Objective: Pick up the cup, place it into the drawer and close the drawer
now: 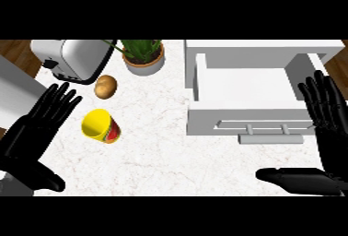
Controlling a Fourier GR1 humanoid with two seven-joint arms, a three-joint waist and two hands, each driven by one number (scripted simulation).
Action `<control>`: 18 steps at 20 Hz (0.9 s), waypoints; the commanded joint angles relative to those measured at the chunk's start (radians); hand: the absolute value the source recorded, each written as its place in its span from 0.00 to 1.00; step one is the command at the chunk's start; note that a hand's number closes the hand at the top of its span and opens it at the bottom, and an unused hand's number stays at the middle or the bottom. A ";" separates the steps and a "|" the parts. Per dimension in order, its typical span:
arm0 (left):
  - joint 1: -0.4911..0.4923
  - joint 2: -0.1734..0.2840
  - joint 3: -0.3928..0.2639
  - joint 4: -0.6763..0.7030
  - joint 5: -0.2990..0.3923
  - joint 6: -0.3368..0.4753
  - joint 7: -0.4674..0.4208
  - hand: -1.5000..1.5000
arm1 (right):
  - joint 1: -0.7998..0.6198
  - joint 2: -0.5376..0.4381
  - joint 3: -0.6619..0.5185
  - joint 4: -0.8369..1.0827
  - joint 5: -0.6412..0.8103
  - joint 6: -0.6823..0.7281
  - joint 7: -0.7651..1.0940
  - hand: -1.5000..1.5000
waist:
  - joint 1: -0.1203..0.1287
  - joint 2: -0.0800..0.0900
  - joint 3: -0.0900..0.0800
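You're at the start: the cup (101, 126) stands upright on the worktop (156, 152), just right of your left hand (37, 124). Both hands are released (right hand (326, 120) beside the open drawer (245, 87)). Next, curl the left around the cup.

Open table (156, 152) is seen between the cup (101, 126) and the drawer (248, 94). The cup's far side is crowded by a potato (105, 86), toaster (73, 59) and potted plant (143, 55). The drawer's open top is unobstructed.
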 commanded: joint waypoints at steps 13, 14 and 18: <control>-0.167 0.040 0.059 0.639 -0.400 -0.005 -0.433 0.00 | -0.070 -0.002 -0.032 0.060 -0.012 0.027 0.003 0.00 | -0.004 0.001 0.000; -0.138 0.048 0.069 0.688 -0.425 -0.004 -0.505 0.00 | -0.004 0.047 0.046 0.009 0.077 -0.017 -0.027 0.00 | -0.006 0.001 -0.001; -0.266 0.030 0.045 0.905 -0.516 0.059 -0.607 0.00 | -0.006 -0.012 -0.051 0.049 -0.022 0.057 -0.057 0.00 | -0.010 0.002 -0.001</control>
